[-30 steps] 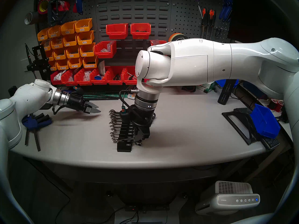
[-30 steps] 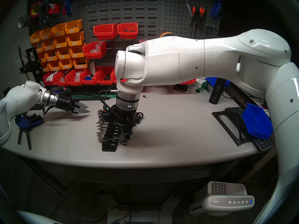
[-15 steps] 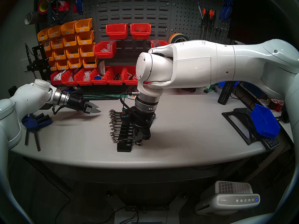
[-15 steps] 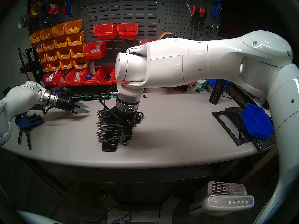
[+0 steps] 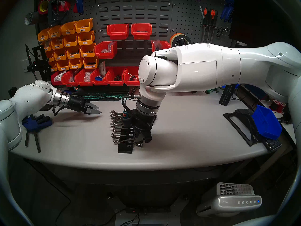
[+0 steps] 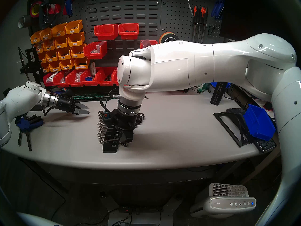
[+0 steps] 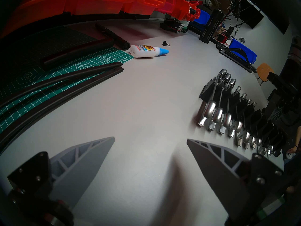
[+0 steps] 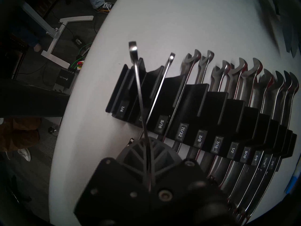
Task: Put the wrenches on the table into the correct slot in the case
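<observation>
Wrench (image 8: pixel 138 83) clamped in right pincer (image 8: pixel 147 149) over rack (image 8: pixel 216 101).

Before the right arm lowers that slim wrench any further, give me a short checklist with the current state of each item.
1. Grip: right gripper is shut on the wrench: ok.
2. Alignment: the wrench crosses the grooves at the small end of the rack at a slant, not parallel to the seated 5/16 wrench: not ok.
3. Target groove free: the label next to the 1/4 label is hidden by the shaft, and whether that groove is free: cannot tell.
4. Left gripper open, hovering left of the rack, clear of it: ok.
5. Rack flat on the table: ok.
</observation>
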### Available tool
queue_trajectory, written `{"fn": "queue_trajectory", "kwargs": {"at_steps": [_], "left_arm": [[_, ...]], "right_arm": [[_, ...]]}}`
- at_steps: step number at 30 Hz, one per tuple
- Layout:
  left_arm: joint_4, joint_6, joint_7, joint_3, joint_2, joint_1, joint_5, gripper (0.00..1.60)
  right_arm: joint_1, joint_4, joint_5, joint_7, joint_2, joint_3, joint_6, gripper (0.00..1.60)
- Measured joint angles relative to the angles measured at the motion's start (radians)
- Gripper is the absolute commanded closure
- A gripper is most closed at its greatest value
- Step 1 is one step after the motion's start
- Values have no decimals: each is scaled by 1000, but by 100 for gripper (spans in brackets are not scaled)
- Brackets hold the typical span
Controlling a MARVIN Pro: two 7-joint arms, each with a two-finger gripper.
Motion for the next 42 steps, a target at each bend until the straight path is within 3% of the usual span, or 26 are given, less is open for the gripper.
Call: {"fn": "queue_trajectory", "kwargs": {"at_steps": [20,29,42], "left_arm": [[0,0,0,0,0,0,0,0],[0,0,1,0,0,0,0,0],[0,0,1,0,0,0,0,0]], "right_arm": [[-29,-62,35,-132,50,25,16,160],[17,76,54,-88,18,94,19,160],[54,236,30,62,-56,97,-35,160]]}}
